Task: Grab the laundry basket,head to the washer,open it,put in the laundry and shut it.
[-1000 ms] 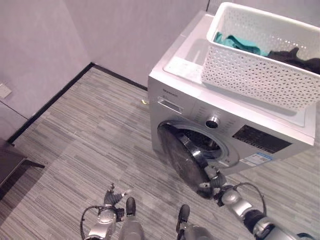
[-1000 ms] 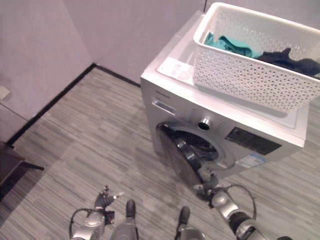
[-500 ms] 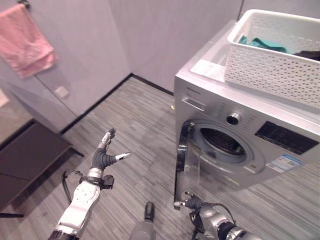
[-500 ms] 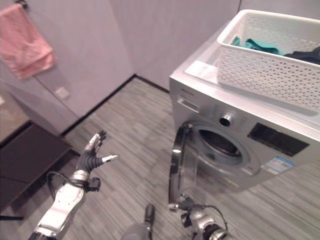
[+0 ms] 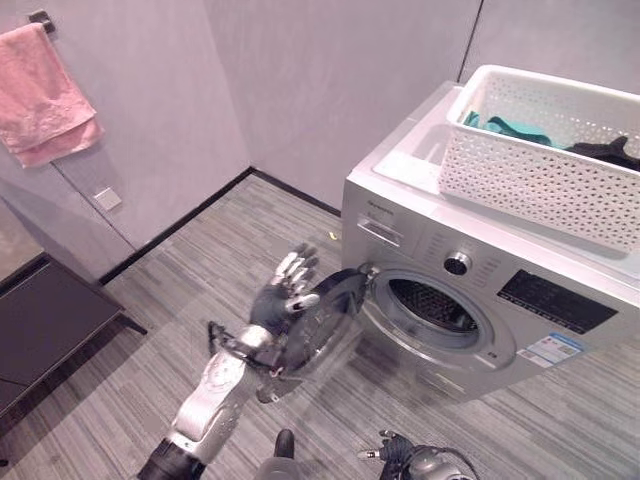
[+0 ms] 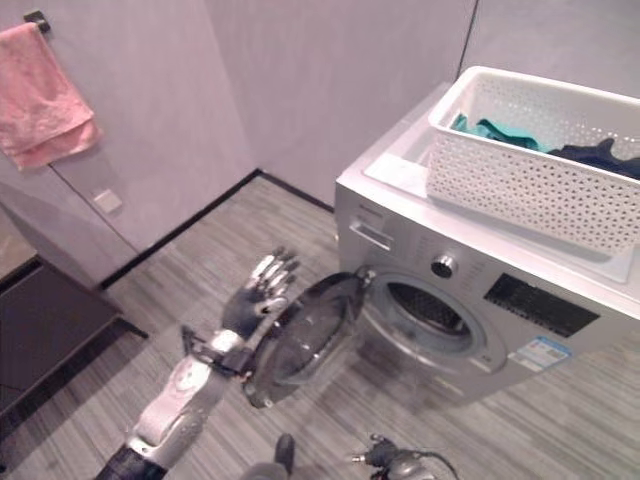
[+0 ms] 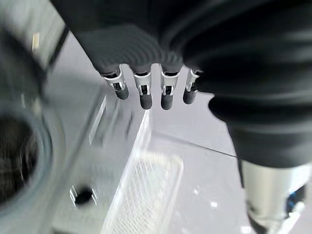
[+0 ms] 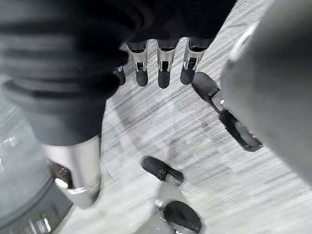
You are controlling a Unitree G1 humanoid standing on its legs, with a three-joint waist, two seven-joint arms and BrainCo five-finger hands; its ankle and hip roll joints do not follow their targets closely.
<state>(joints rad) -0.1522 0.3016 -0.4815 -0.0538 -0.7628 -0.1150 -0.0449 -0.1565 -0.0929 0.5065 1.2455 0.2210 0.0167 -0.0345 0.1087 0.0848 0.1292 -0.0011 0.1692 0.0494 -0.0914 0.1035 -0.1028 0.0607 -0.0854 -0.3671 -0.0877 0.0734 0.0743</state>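
Nothing legible: small print on the washer (image 5: 470,300), its dark panel (image 5: 556,301) and a blue-and-white sticker (image 5: 551,350) stayed too fine to read.

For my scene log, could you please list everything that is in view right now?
Washer: one, silver-grey, against the wall.
Washer door: one, round, dark glass, swung open.
Laundry basket: one, white, on top of the washer.
Laundry: teal piece and dark piece, in the basket.
Towel: one, pink, hanging on the wall.
Bench: one, dark, by the wall under the towel.
Left hand: fingers straight, above the door's rim.
Right hand: low, near the floor.
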